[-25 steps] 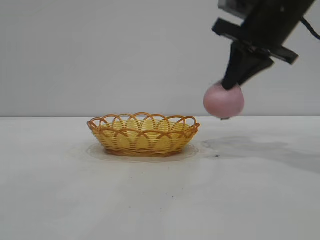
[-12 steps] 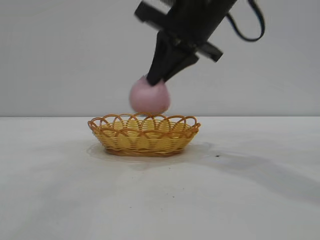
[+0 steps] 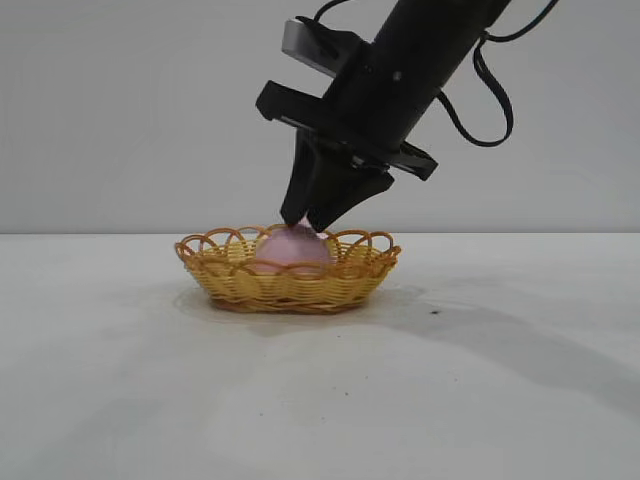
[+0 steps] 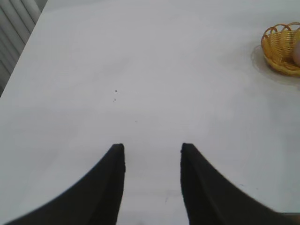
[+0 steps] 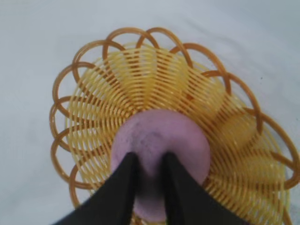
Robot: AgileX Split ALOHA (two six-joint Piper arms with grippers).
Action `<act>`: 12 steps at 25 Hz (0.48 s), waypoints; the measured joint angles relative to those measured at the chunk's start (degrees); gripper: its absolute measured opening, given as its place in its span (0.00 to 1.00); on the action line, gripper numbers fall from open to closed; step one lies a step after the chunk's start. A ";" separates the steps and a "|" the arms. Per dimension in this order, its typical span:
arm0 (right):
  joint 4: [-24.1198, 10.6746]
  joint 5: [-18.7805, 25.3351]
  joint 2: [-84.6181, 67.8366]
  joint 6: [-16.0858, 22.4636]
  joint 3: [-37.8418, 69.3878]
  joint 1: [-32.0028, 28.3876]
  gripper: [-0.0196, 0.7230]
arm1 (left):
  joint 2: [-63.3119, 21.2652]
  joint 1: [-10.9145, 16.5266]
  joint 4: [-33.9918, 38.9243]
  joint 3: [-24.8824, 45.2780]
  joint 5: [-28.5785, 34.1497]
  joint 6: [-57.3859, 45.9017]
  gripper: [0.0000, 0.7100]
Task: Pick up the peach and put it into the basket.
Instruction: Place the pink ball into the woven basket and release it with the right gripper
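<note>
One peach (image 3: 291, 247) sits inside basket (image 3: 230, 275), near its middle, top showing above looped rim. Basket rests on white tabletop (image 3: 320, 400). Right claw (image 3: 307, 222) directly above peach, angled down from upper right; fingertips (image 5: 126, 165) at fruit's top, narrow gap between them. Grip or just-touching: cannot tell. Left claw (image 4: 152, 149) well apart from basket, hovering over bare tabletop, fingers moderately spread, holding nothing. Basket edge and bit of peach visible at far side of left wrist view.
</note>
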 joint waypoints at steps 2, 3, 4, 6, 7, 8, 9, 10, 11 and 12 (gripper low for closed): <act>-1.99 0.46 -2.04 1.86 -0.10 -1.53 0.46 | 0.00 0.00 0.00 0.00 0.00 0.00 0.35; -3.52 0.80 -2.91 3.37 -0.10 -2.48 0.46 | 0.00 0.00 0.00 0.00 0.00 0.00 0.35; -5.29 1.57 -3.54 4.87 -0.10 -3.80 0.46 | 0.00 0.00 0.00 0.00 0.00 0.00 0.35; -7.94 4.30 -3.99 6.80 -0.10 -6.90 0.46 | 0.00 0.00 0.00 0.00 0.00 0.00 0.35; -8.93 6.17 -3.99 7.58 -0.10 -8.28 0.46 | 0.00 0.00 0.00 0.00 0.00 0.11 0.35; -9.66 8.10 -3.99 8.40 -0.10 -9.97 0.46 | 0.00 0.00 0.00 0.00 0.00 0.11 0.35; -10.12 9.53 -3.99 8.73 -0.10 -11.68 0.46 | 0.00 0.00 0.00 0.00 0.00 0.11 0.35; -10.82 11.14 -3.99 9.22 -0.10 -13.11 0.46 | 0.00 0.00 0.00 0.00 0.00 0.11 0.35; -11.70 12.53 -3.99 10.01 -0.10 -14.82 0.46 | 0.00 0.00 0.00 0.00 0.00 0.11 0.35; -12.77 13.57 -3.99 10.95 -0.10 -16.55 0.46 | 0.00 0.00 0.00 0.00 0.00 0.11 0.35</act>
